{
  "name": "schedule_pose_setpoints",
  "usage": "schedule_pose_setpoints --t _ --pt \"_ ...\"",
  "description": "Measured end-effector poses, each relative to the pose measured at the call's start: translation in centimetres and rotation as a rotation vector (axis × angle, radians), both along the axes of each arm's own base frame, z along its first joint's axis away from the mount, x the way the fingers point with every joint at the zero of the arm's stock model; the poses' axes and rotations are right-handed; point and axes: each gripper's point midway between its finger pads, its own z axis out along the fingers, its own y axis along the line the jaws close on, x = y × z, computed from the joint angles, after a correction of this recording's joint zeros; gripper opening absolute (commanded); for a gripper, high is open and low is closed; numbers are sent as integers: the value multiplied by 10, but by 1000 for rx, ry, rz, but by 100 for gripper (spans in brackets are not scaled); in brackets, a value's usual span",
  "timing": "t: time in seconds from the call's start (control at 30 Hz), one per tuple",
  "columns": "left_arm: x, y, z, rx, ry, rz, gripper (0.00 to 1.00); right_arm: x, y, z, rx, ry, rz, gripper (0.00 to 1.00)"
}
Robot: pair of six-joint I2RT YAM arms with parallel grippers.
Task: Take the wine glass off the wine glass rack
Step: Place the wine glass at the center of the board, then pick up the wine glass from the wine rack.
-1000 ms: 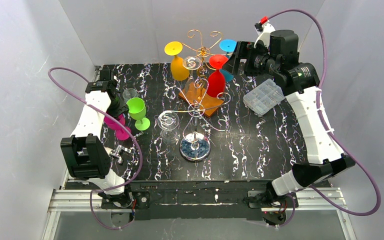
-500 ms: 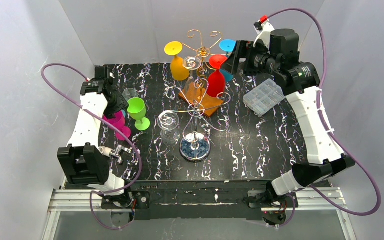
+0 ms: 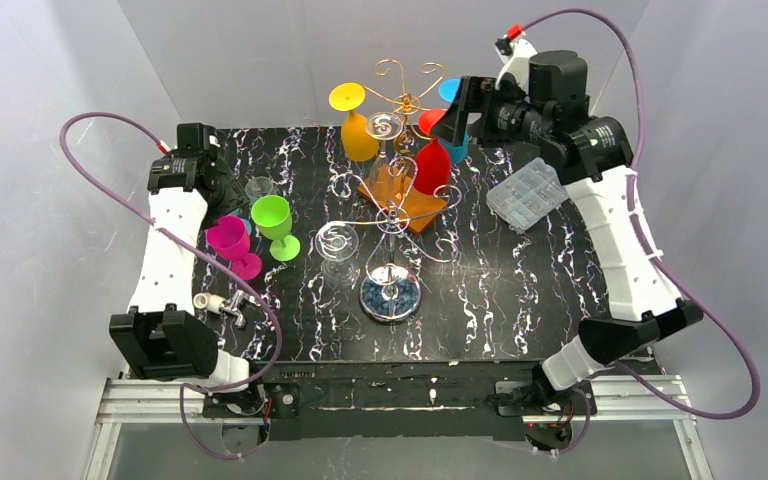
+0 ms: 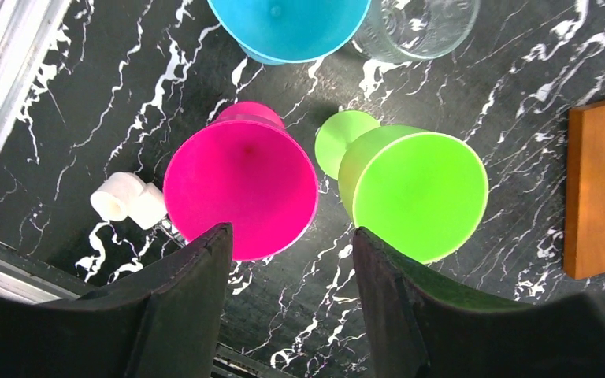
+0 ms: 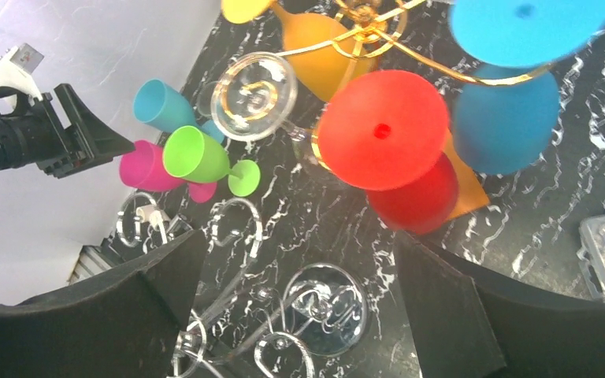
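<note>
Seems barely under way. Tall gold wire rack with scroll arms [image 3: 390,293] at the middle of the black marble table [image 3: 540,300], still loaded. Right gripper [image 5: 298,236] splayed wide and empty, facing the hanging red plastic wine glass [image 5: 384,130], not touching. Left gripper [image 4: 290,231] about half open and empty above the upright pink plastic goblet [image 4: 240,181] and green plastic goblet [image 4: 417,193]. Left to do: grip, unhook.

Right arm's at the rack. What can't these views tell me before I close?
Top view: the gap between the right gripper and the red glass; they overlap in the picture.
Right wrist view: the red glass's foot hides the wine glass rack arm it hangs on.
Right wrist view: the blue glass is blurred, its foot cut by the top edge.
Left wrist view: teal cup cut off by the top edge.
</note>
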Motion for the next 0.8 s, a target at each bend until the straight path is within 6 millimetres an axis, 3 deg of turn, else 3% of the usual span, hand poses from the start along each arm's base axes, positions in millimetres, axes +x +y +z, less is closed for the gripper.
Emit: schedule_pose_setpoints --t 0.1,0.3,0.5,0.63,0.8 --pt "-2 1 19 13 -57 -7 62 -7 22 10 -20 -28 37 99" --pt "-10 -9 63 -14 -199 -51 74 -44 78 16 -79 -71 162 98" --pt "-11 -35 87 -113 -294 -148 83 -81 113 17 -149 -134 250 98" --pt "-12 -56 102 -195 -344 -224 87 -118 140 17 -205 -191 335 98" --pt "-13 -79 128 -298 -421 -296 91 -153 162 0 -297 -223 409 98"
